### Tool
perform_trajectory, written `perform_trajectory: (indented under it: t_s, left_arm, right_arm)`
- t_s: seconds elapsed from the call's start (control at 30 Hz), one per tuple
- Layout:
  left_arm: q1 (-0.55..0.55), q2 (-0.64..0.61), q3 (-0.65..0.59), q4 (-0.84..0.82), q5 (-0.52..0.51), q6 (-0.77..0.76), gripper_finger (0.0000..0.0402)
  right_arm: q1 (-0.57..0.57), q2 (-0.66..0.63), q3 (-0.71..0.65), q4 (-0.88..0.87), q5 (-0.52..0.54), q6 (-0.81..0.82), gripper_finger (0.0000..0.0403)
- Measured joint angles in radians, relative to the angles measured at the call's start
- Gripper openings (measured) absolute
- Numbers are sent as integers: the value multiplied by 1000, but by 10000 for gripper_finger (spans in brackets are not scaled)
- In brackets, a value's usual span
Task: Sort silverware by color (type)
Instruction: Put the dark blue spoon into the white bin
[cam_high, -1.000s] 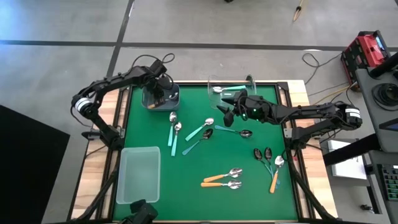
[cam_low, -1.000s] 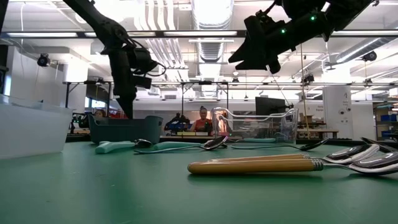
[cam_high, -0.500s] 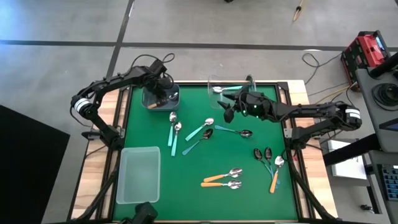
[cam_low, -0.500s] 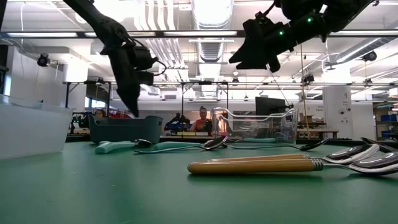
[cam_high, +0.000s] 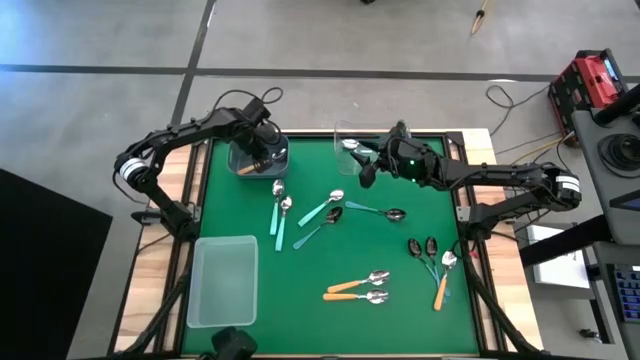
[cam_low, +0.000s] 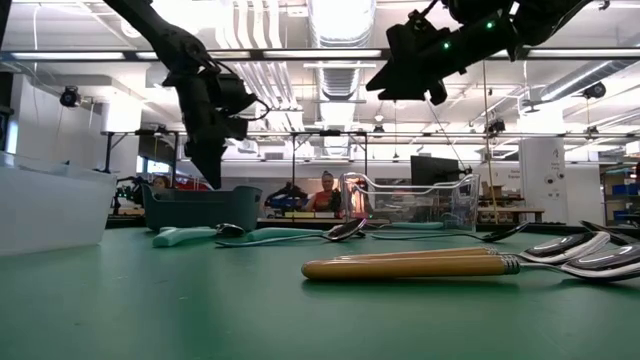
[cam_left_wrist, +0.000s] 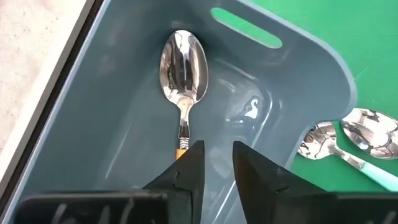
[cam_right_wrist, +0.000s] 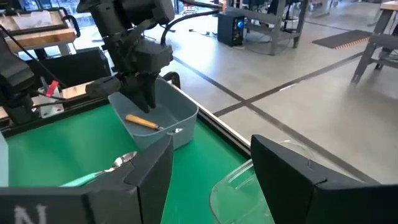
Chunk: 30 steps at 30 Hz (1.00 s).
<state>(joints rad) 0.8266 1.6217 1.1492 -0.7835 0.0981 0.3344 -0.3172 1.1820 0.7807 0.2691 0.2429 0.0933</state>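
My left gripper (cam_high: 258, 150) hangs over the grey bin (cam_high: 262, 160) at the table's far left, its fingers a little open (cam_left_wrist: 217, 171). One orange-handled spoon (cam_left_wrist: 183, 62) lies flat on the bin floor below them, and its handle (cam_left_wrist: 180, 149) runs out of sight behind one fingertip. My right gripper (cam_high: 365, 172) is half open and empty (cam_right_wrist: 211, 180), raised beside the clear container (cam_high: 385, 135) at the far edge. That container holds a teal-handled spoon (cam_high: 355, 144). Teal-handled (cam_high: 280, 212), dark-bowled (cam_high: 318, 228) and orange-handled (cam_high: 355, 290) spoons lie loose on the green mat.
A clear rectangular tray (cam_high: 222, 280) sits at the near left of the mat. More dark-bowled spoons (cam_high: 422, 248) and one orange-handled spoon (cam_high: 441, 285) lie at the near right. A teal-handled spoon (cam_high: 322, 208) and a dark-bowled one (cam_high: 378, 211) lie mid-table.
My right gripper has moved toward the table's far edge and risen, nearing the clear container. My left gripper has tipped slightly while staying over the grey bin.
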Motion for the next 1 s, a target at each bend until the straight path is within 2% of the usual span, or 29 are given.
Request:
perform_trajectory:
  t_s: [0.3, 0.5, 0.67, 0.77, 1.0]
  left_arm:
    - [-1, 16, -2, 7, -60, 12, 127]
    - [-11, -31, -3, 59, -29, -9, 129]
    - [-41, -106, -24, 172, 47, -30, 121]
    - [-75, -155, -50, 241, 51, -30, 115]
    - [-148, -288, -163, 413, 51, -41, 111]
  right_arm:
    - [0, 0, 0, -3, 70, 1, 208]
    - [0, 0, 1, -4, 71, 59, 208]
    - [0, 0, 16, -7, -39, 127, 208]
    - [7, 0, 29, -14, -109, 160, 208]
    - [43, 0, 112, -197, -121, 166, 207]
